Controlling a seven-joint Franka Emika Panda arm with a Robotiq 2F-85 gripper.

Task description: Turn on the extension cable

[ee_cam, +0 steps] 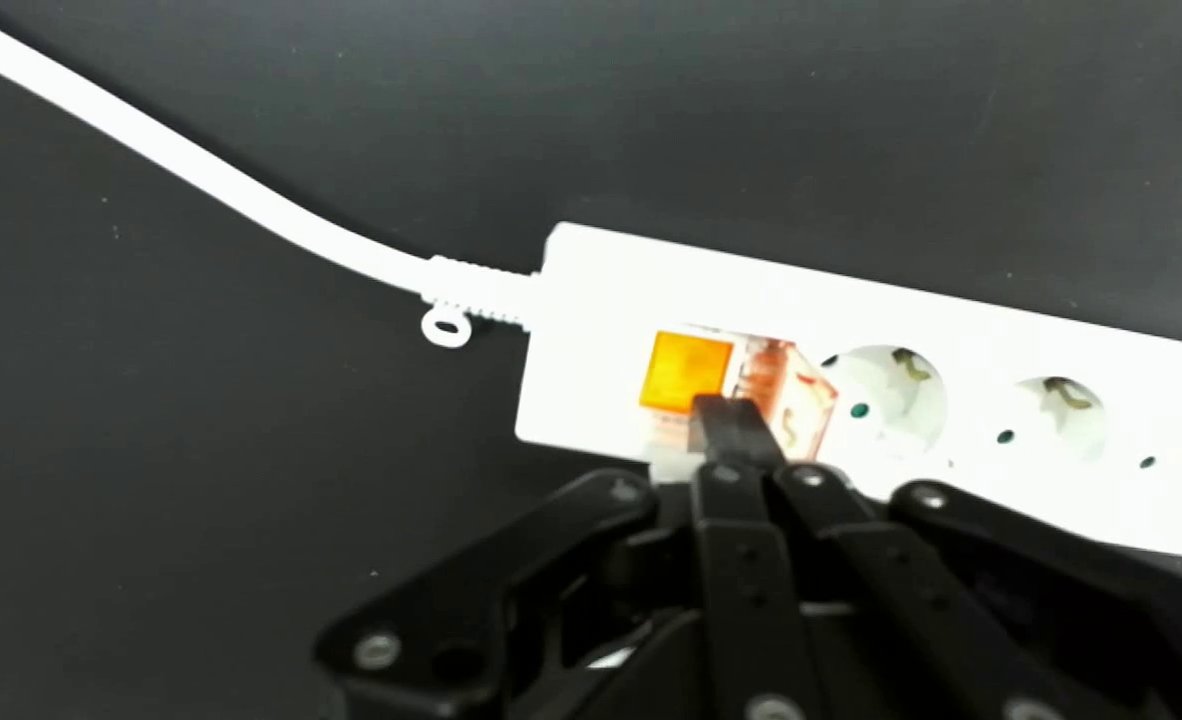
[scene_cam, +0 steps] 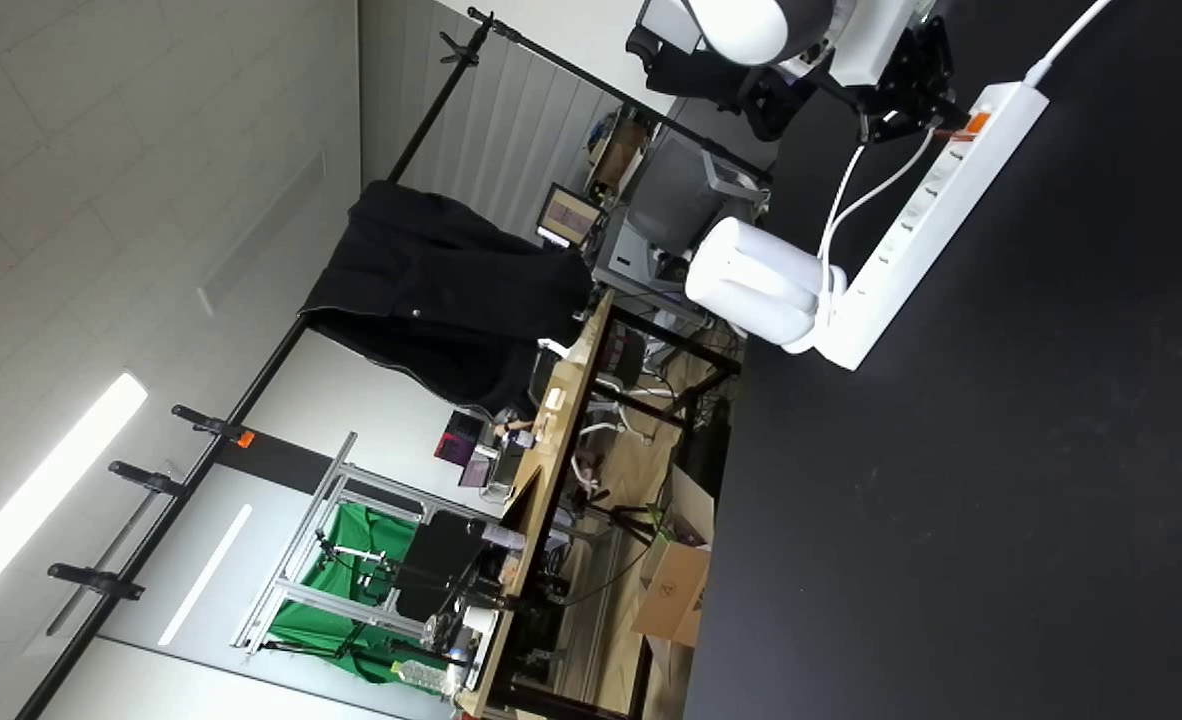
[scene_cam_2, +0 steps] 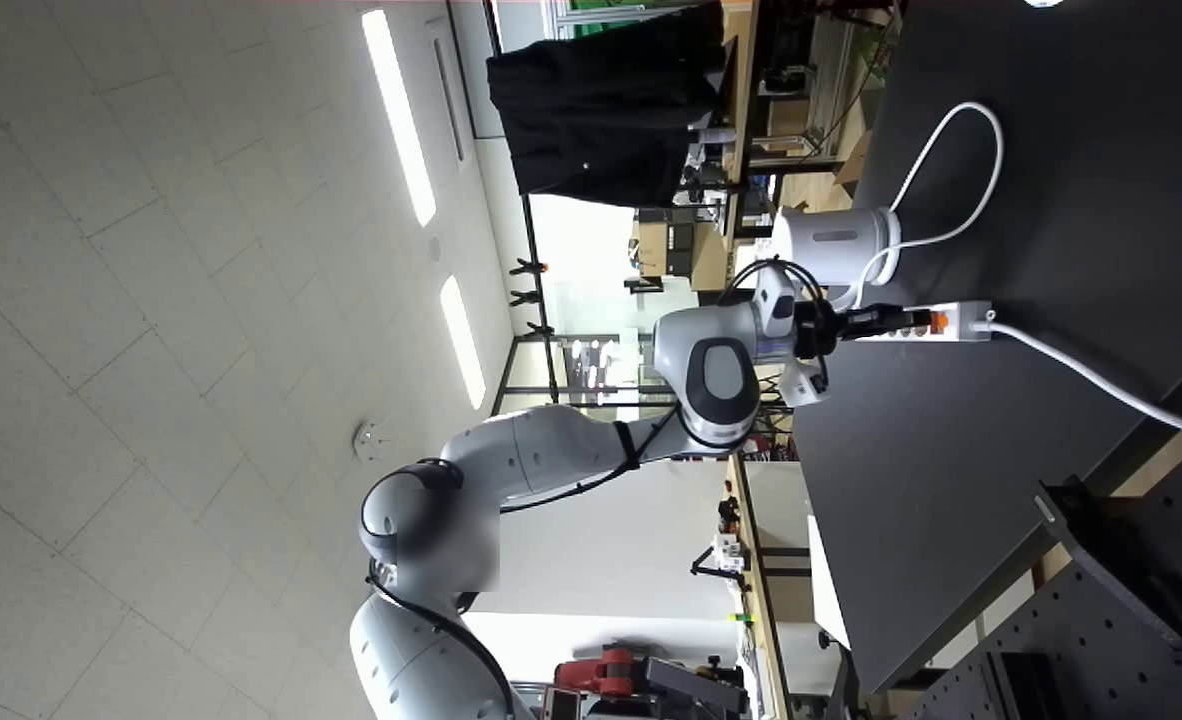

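Wrist view: extension cable (ee_cam: 971, 390) near crosswise, cord end (ee_cam: 553, 340) left, apparently flat.

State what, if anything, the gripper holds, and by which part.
Nothing: the gripper is shut, fingertips together near the orange switch of the extension cable.

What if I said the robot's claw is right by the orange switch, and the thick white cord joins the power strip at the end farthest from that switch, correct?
Not quite: the wrist view shows the thick white cord joining the power strip at the end nearest the orange switch. The gripper is indeed right by that switch.
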